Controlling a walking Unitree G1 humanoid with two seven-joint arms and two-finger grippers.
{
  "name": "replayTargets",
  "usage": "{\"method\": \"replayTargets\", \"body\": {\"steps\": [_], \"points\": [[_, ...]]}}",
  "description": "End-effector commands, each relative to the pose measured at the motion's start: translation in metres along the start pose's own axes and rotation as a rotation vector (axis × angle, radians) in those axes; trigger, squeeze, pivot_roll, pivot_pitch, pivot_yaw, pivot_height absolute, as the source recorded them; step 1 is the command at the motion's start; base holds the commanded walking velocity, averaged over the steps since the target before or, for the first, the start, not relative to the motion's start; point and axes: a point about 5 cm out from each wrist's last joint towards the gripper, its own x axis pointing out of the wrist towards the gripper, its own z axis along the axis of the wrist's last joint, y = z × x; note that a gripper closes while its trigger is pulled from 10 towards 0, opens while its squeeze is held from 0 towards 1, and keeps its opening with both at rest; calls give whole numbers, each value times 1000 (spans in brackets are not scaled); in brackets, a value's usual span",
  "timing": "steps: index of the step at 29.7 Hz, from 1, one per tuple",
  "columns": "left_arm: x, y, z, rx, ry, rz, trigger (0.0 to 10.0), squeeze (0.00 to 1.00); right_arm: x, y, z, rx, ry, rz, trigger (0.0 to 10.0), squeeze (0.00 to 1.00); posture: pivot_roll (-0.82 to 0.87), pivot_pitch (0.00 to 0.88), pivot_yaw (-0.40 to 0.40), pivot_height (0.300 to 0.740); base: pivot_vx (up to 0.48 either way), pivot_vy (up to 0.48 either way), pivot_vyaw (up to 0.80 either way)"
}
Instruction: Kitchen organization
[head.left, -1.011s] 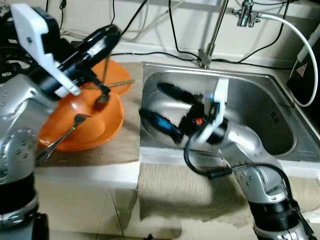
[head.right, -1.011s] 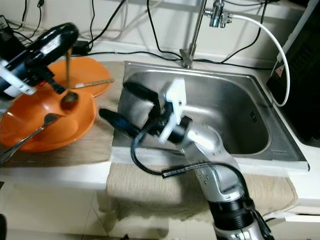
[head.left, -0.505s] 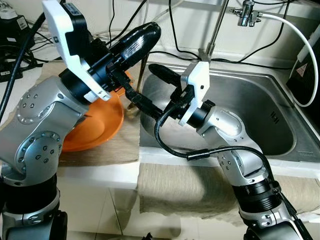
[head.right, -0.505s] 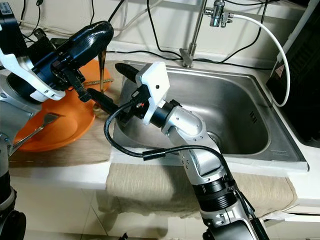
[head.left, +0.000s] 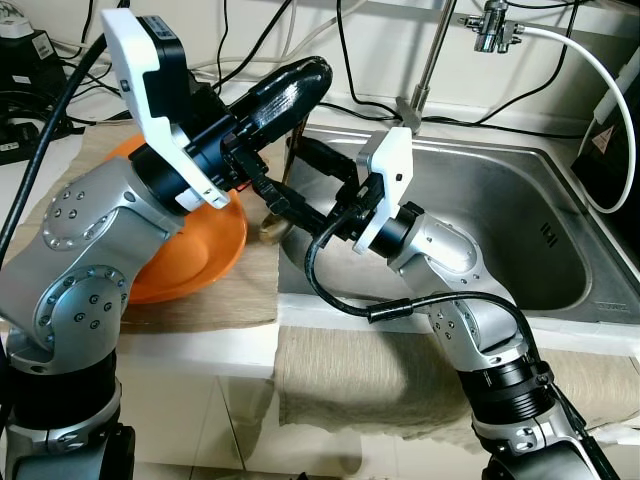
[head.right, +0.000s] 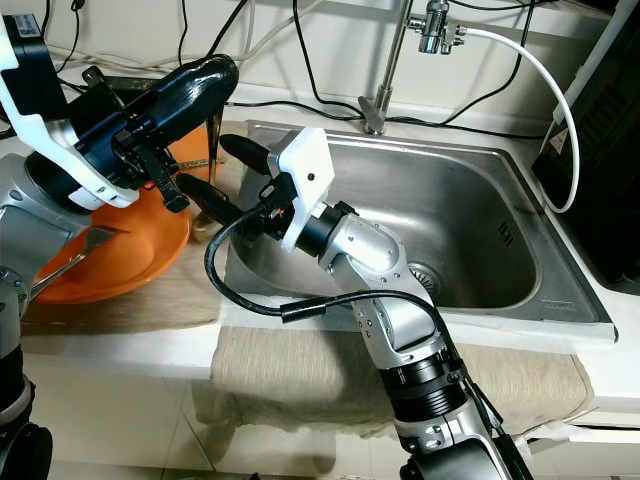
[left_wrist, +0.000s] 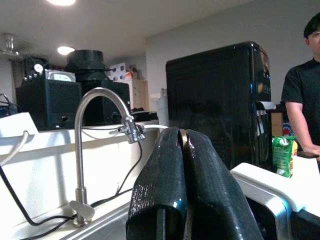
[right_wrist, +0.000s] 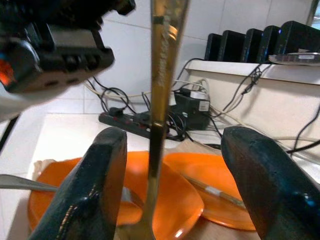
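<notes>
A gold spoon (head.left: 289, 165) hangs upright over the counter by the sink's left rim, its bowl (head.left: 271, 229) low above the mat. My left gripper (head.left: 300, 82) is shut on the top of its handle; in the left wrist view the handle (left_wrist: 183, 136) shows between the pressed fingers. My right gripper (head.left: 305, 185) is open, reaching leftward from over the sink, one finger on each side of the spoon. In the right wrist view the handle (right_wrist: 161, 75) stands between the spread fingers (right_wrist: 102, 190), touching neither.
Two orange plates (head.left: 195, 245) (right_wrist: 222, 192) lie on a beige mat left of the steel sink (head.left: 500, 220); a fork (head.right: 60, 270) rests in the nearer one. A faucet (head.left: 425, 70) and cables run along the back. A person (left_wrist: 305, 100) stands beyond the counter.
My left gripper lifted the spoon out of the orange plate and carried it right to the sink's rim. My right gripper reached left from over the sink and moved its open fingers around the spoon.
</notes>
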Motion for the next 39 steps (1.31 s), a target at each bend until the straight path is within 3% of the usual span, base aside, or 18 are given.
{"method": "replayTargets", "body": {"steps": [1,39], "points": [[2,-6,2,4,-1,-26,0,0,-1,2,4,-4,-21,18,0,0,0,0,-73,740,0,0,0],[0,3,2,23,14,-6,0,0,-3,1,2,23,-42,19,0,0,7,0,-64,740,0,0,0]]}}
